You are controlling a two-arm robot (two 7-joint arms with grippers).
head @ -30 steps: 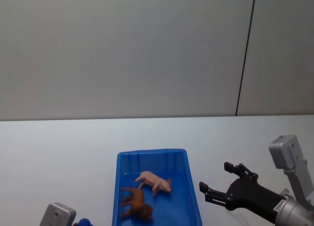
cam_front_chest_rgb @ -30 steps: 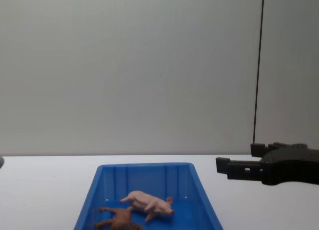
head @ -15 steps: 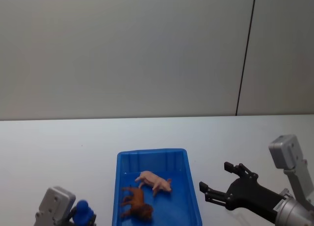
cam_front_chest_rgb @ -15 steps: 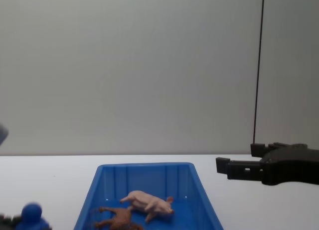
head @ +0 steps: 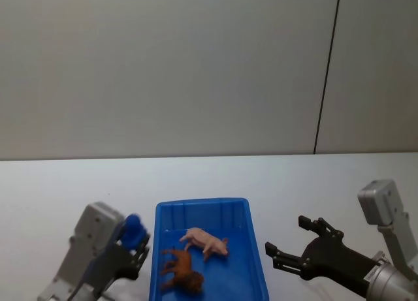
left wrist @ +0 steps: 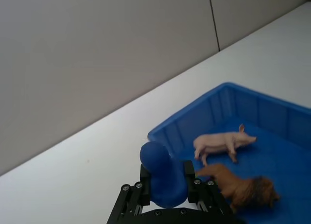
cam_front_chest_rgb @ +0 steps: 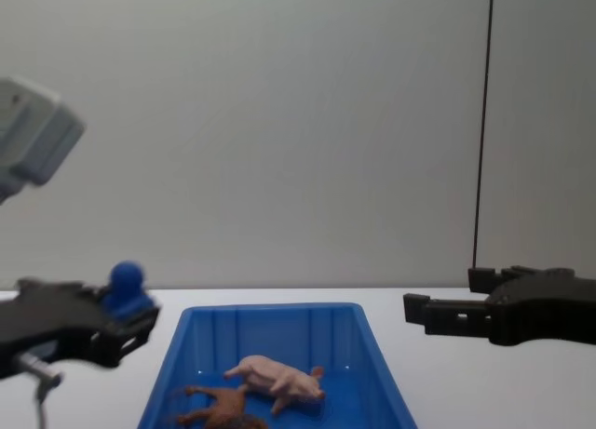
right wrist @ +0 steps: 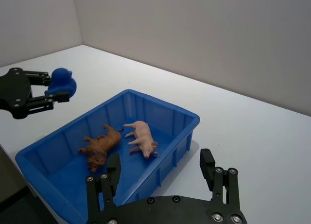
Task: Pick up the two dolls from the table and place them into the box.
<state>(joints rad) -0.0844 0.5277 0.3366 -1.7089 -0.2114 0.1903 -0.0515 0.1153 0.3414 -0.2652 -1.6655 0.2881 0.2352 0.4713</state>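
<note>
Risen from my lower-left corner, left gripper point(head: 134, 239) clamped on a blue toy point(head: 133, 226) beside the box point(head: 253, 245), pig point(head: 206, 241) and lion point(head: 181, 269) unmoved inside it at lower centre, right gripper point(head: 295, 241) unchanged, jaws apart.

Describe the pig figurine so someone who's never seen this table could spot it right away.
Find the bright blue bin on the white table, between the two grippers. Two animal figurines lie on their sides inside. The pig figurine is the pale pink one, farther from the robot than the brown lion.
</note>
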